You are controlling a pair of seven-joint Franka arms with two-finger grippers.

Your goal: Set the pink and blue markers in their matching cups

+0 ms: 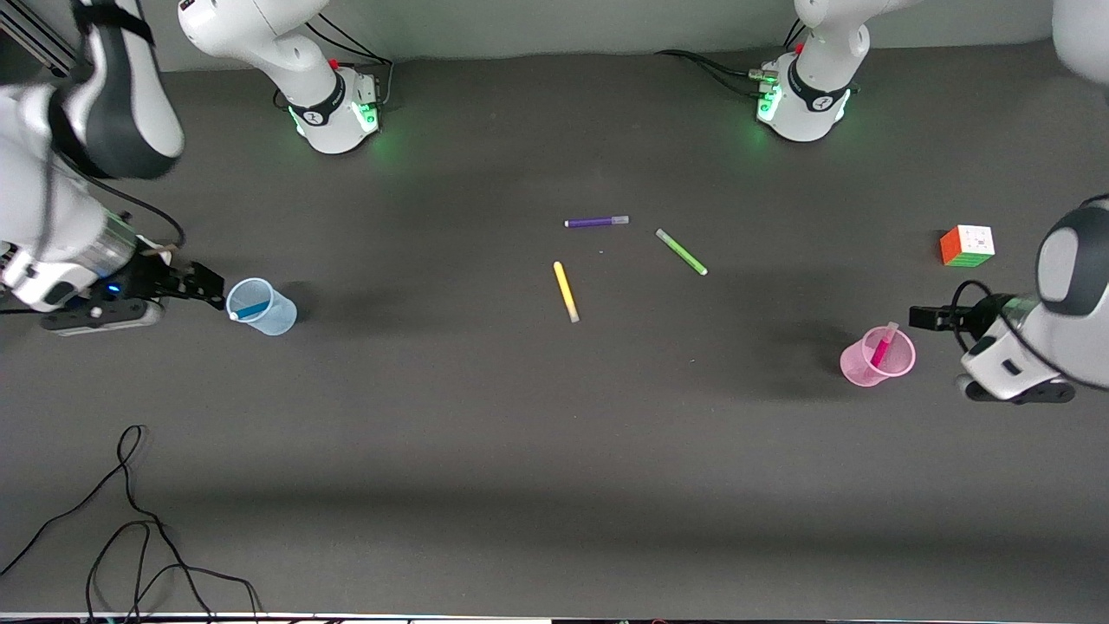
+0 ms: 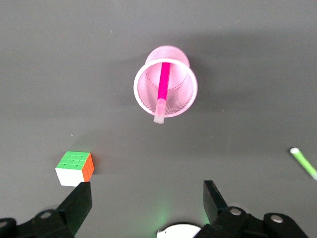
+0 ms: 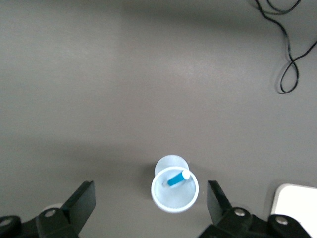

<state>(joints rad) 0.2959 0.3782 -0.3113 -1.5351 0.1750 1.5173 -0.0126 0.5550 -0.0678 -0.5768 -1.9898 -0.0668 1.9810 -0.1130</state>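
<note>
Pink translucent plastic makes up the pink cup [image 1: 877, 357], the task thing nearest the front camera; it stands toward the left arm's end of the table, nearer that camera than the cube puzzle [image 1: 967, 245]. The pink marker [image 1: 884, 344] leans inside it, its pale cap poking past the rim. Both look light and thin-walled, so the cup would likely tip or skate on the dark table [image 1: 520, 451] if nudged. A marker is stiff and slim, and would best be pinched across its barrel near the exposed end.

Farther from the camera than the pink cup, toward the right arm's end, stands the blue cup [image 1: 260, 306] with the blue marker [image 1: 249, 309] slanted in it. By the look of things, both markers are already home.

Yellow [image 1: 566, 292], green [image 1: 681, 251] and purple [image 1: 596, 222] markers lie loose in the middle of the table, farther still than the pink cup.

Hanging just beside the pink cup, the left gripper [image 2: 148, 203] has its fingers spread wide and empty. Beside the blue cup, the right gripper [image 3: 151, 203] is likewise splayed, holding nothing, wrist bent downward.
</note>
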